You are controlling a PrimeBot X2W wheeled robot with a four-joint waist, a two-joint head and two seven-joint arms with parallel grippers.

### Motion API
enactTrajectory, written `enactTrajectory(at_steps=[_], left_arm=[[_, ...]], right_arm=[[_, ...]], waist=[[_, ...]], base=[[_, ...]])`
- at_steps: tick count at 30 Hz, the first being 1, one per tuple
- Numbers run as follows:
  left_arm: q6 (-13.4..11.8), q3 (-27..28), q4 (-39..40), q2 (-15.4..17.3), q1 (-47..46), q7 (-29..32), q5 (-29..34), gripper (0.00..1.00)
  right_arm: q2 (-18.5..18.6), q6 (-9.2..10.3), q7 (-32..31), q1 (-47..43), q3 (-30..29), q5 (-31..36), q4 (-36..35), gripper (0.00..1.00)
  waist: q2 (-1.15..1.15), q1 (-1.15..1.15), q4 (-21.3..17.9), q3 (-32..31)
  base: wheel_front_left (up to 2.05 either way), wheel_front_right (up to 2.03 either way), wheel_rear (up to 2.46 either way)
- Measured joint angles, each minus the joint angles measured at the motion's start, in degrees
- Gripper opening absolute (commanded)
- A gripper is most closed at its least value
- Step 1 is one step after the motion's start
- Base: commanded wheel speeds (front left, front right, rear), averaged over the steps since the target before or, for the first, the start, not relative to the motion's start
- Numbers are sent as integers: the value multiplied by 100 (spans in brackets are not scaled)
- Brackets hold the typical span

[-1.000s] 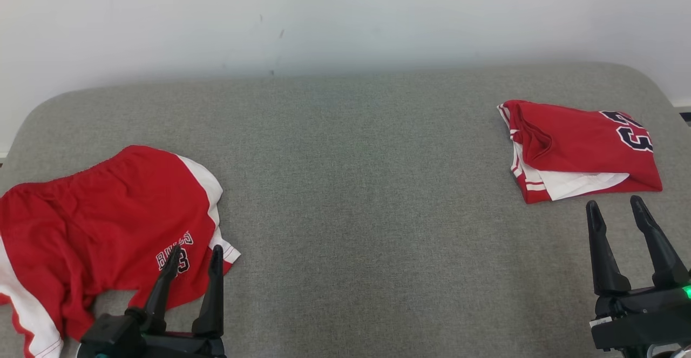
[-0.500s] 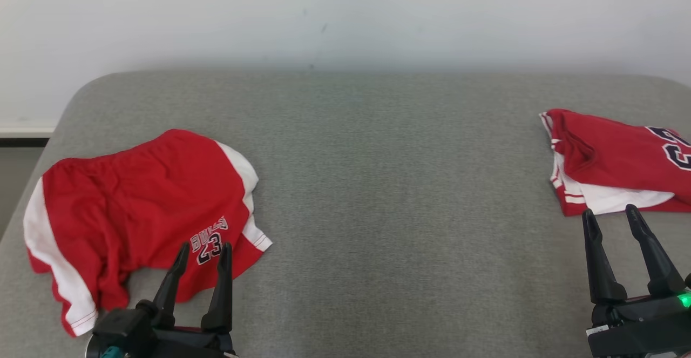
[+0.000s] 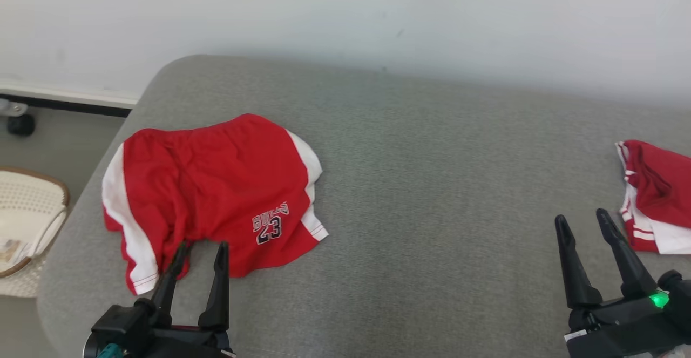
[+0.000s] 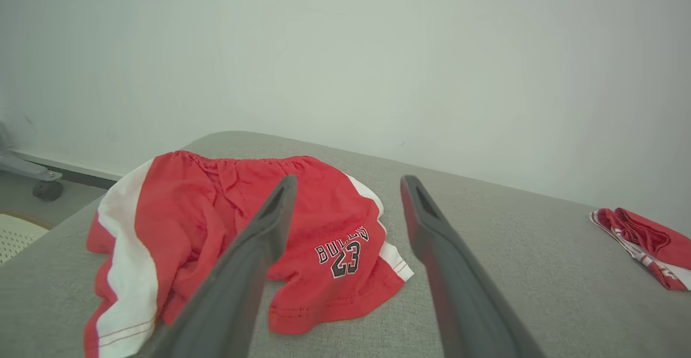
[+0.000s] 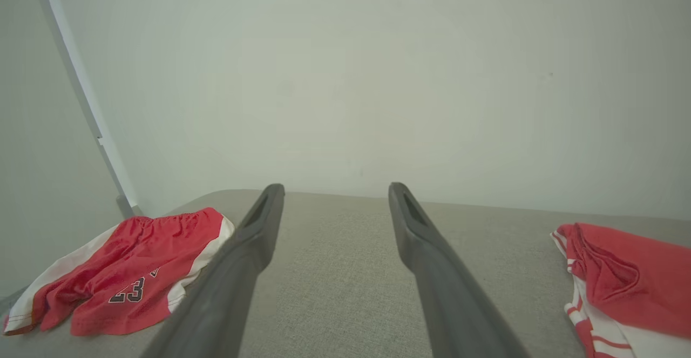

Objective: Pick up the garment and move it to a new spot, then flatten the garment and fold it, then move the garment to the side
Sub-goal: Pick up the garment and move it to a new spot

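left gripper, fingers parted and empty, stood at the near hem of the red shorts, which lay rumpled on the grey cushion just ahead of its tips. right gripper, likewise parted and empty, stood well apart from the shorts, with a folded red jersey just ahead and to its right. a pale basket sat off the cushion, left of the left gripper.

1. Head camera has swung leftward: crumpled red-and-white shorts now sit nearer mid-frame; folded red jersey is cut by the right edge.
2. Pale woven basket has entered at far left.
3. Left end effector now points left of the "23" print, formerly over it.
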State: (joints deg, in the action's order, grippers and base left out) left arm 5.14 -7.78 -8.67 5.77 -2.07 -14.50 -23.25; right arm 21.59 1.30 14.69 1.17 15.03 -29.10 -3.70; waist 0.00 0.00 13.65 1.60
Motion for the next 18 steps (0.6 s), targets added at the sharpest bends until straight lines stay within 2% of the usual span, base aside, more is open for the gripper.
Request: enactTrajectory(at_steps=[11, 18], left_arm=[[-1, 141, -4, 64, 6, 0, 0, 100], [-3, 276, 43, 134, 5, 0, -3, 100]], right_arm=[[-134, -167, 0, 274, 234, 90, 126, 100], [-164, -247, 0, 509, 375, 194, 191, 100]], waist=[[0, 0, 501, 65], [0, 0, 609, 296]], base=[[0, 0, 0], [0, 0, 0]])
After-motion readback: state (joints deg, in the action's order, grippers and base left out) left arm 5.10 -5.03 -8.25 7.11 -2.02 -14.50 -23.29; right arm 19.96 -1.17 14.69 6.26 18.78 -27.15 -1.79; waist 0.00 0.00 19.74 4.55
